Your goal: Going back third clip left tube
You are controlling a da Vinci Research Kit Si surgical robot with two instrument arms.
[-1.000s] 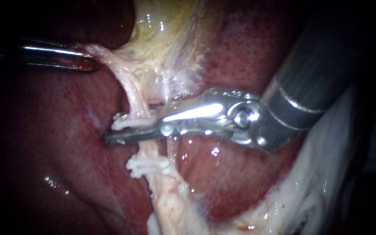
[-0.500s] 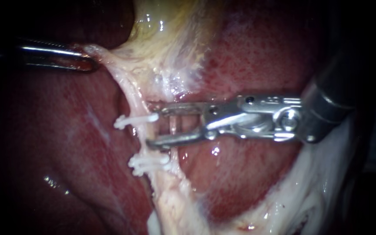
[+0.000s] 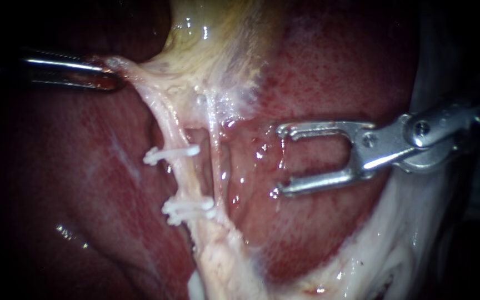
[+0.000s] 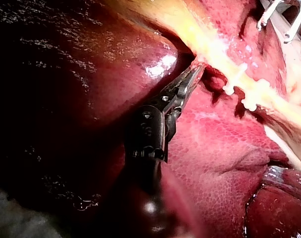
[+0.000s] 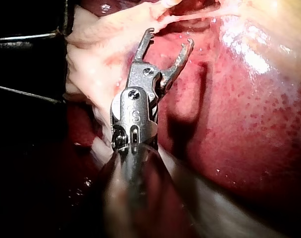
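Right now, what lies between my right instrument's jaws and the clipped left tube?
In the endoscope view, the thinner right tube and bare liver lie between the open-jawed right instrument and the left tube.

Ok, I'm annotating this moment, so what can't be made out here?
Endoscope view: left instrument, gripping tissue, shaft lost in darkness; right instrument shaft cut off by the edge.
Lower clip cluster: number unclear, too small.
Right wrist view: clips out of frame.

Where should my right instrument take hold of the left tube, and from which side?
Probably the bare stretch of left tube between the upper clip and lower clips, from the right, jaws across it: it runs taut and near upright.
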